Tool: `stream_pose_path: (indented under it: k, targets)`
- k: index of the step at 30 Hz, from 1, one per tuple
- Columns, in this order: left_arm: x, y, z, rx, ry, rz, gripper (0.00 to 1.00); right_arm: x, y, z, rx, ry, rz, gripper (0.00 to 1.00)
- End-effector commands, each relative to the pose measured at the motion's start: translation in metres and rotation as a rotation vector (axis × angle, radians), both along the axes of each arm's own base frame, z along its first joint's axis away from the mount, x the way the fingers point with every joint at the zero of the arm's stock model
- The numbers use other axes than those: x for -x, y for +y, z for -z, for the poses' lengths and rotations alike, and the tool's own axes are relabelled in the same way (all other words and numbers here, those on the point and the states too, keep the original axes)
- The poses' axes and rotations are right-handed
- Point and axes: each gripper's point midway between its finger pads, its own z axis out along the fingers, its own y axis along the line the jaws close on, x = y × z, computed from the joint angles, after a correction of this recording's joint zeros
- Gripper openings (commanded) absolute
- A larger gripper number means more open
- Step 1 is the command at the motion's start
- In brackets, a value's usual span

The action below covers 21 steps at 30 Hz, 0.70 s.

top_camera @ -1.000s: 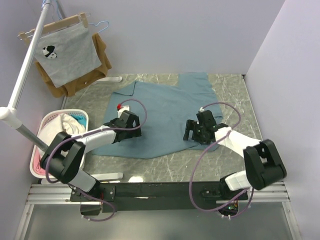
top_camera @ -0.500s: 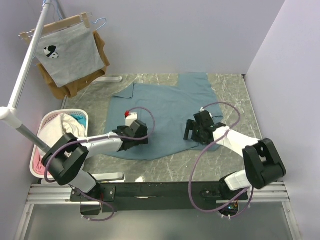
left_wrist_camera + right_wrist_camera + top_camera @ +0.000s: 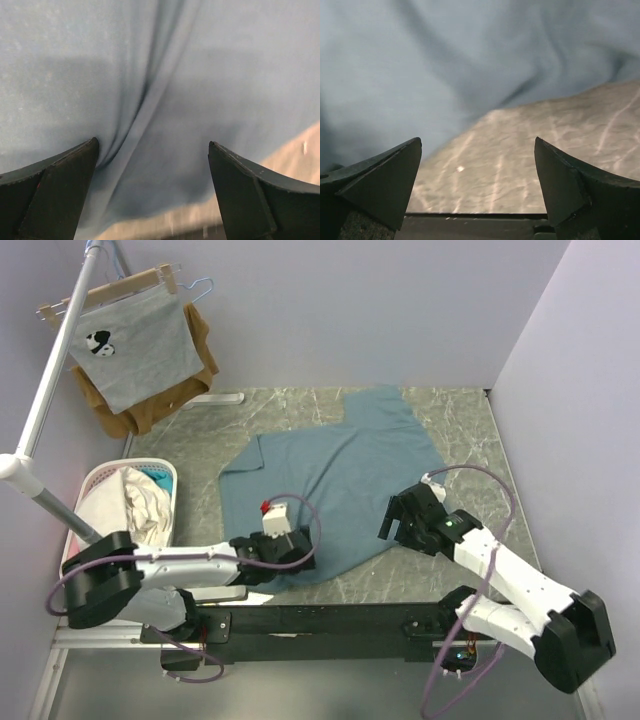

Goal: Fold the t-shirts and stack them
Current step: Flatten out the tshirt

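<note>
Straddling t-shirt [image 3: 340, 460] hem, jaws spread: left gripper [image 3: 152, 145], right gripper [image 3: 477, 140].

Even bright overhead light, soft shadows, wrist views blurred, fabric unfocused

Laundry basket [image 3: 100, 473] — hung grey printed shirt [image 3: 135, 350]
</note>
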Motion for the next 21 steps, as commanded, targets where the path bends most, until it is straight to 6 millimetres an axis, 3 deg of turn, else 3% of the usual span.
stream_pose_path:
  k: [1, 3, 7, 9, 11, 13, 16, 17, 19, 21]
  targets:
    - [0.104, 0.075, 0.041, -0.208, 0.401, -0.082, 0.99, -0.026, 0.013, -0.04, -0.076, -0.2, -0.005, 1.0]
    - [0.095, 0.077, 0.019, -0.178, 0.342, -0.111, 0.99, -0.039, 0.017, -0.052, -0.069, -0.251, -0.028, 1.0]
    - [0.033, 0.075, -0.032, -0.13, 0.088, -0.187, 1.0, -0.073, 0.017, -0.049, 0.045, -0.274, -0.04, 1.0]
    - [-0.005, 0.073, -0.055, -0.103, 0.007, -0.212, 0.99, -0.091, 0.021, -0.036, 0.112, -0.215, -0.05, 1.0]
    - [-0.031, 0.07, -0.069, -0.07, -0.051, -0.219, 0.99, -0.104, 0.028, -0.018, 0.152, -0.16, -0.076, 1.0]
    - [-0.062, 0.07, -0.088, -0.049, -0.127, -0.232, 0.99, -0.11, 0.034, -0.005, 0.158, -0.126, -0.091, 1.0]
    - [-0.094, 0.078, -0.102, -0.076, -0.183, -0.263, 0.99, -0.112, 0.035, 0.017, 0.18, -0.07, -0.082, 1.0]
    - [-0.106, 0.088, -0.099, -0.107, -0.185, -0.287, 0.99, -0.11, 0.033, 0.025, 0.195, -0.05, -0.079, 1.0]
    - [-0.121, 0.088, -0.098, -0.08, -0.185, -0.298, 1.0, -0.103, 0.025, 0.034, 0.205, -0.011, -0.056, 1.0]
    - [-0.132, 0.093, -0.083, -0.067, -0.14, -0.29, 1.0, -0.097, 0.021, 0.04, 0.202, 0.006, -0.041, 1.0]
